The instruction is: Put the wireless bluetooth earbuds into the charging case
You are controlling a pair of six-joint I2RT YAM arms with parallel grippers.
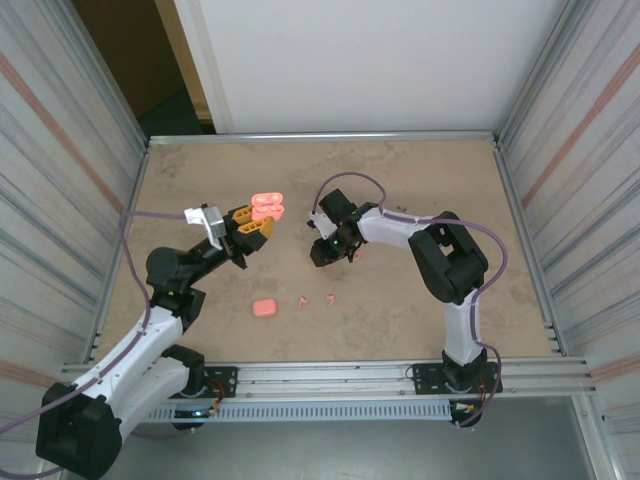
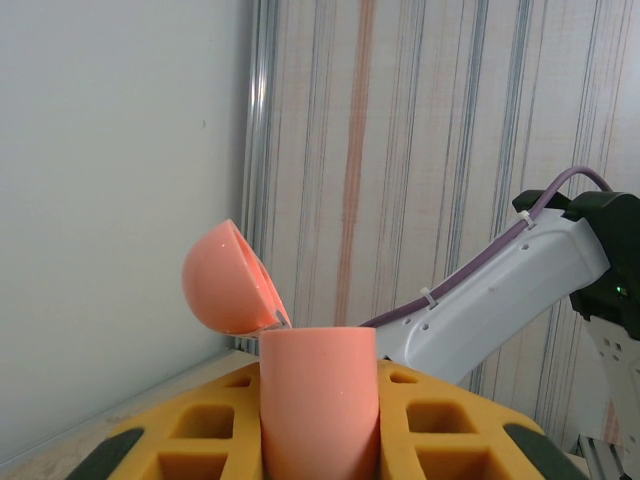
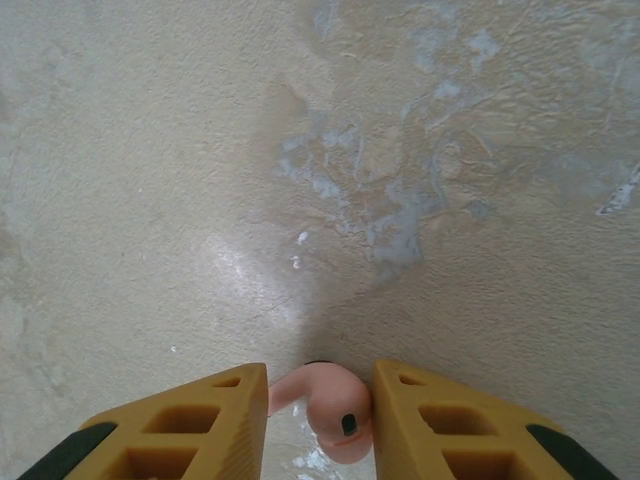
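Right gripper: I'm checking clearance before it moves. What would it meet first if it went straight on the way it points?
The earbud sitting between the right gripper's fingers, then the tabletop directly behind it; how near is unclear.

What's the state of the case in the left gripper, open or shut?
Open: the lid stands tilted up and back off the charging case body, with its inner rim showing.
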